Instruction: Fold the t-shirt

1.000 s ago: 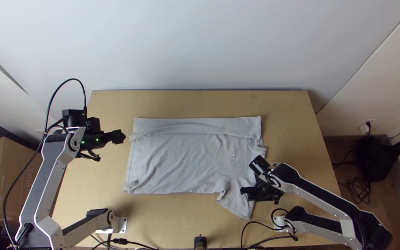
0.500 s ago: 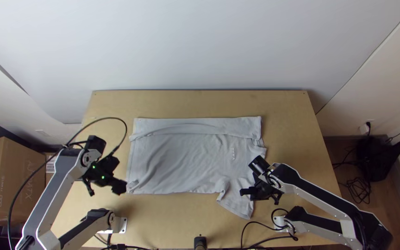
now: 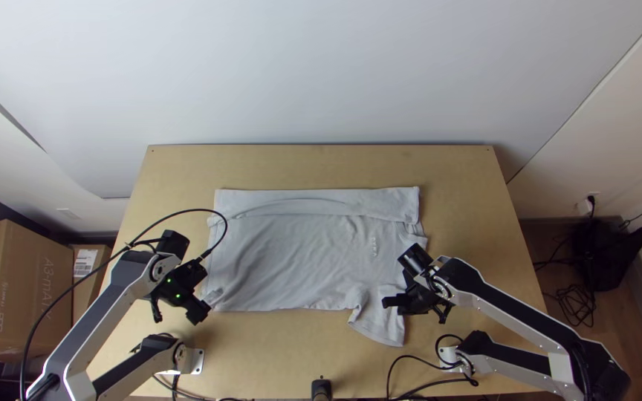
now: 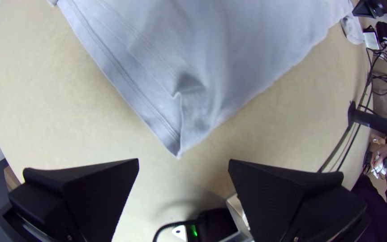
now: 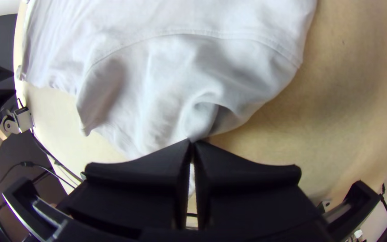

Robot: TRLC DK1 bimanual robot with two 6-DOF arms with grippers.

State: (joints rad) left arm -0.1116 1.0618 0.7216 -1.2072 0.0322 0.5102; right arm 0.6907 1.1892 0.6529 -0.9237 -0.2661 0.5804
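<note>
Your light grey fabric t-shirt (image 3: pixel 291 256) lies spread across the light wooden table (image 3: pixel 321 167), its far side folded over in a long strip. Your left gripper (image 3: pixel 199 313) has its fingers spread wide beside the near corner on the left arm's side. Your right gripper (image 3: pixel 388 302) has its fingers closed together, pinching cloth at the near sleeve (image 3: pixel 380 327).

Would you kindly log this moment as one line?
t-shirt: far side folded over | left gripper: open near hem corner | right gripper: shut on sleeve
</note>
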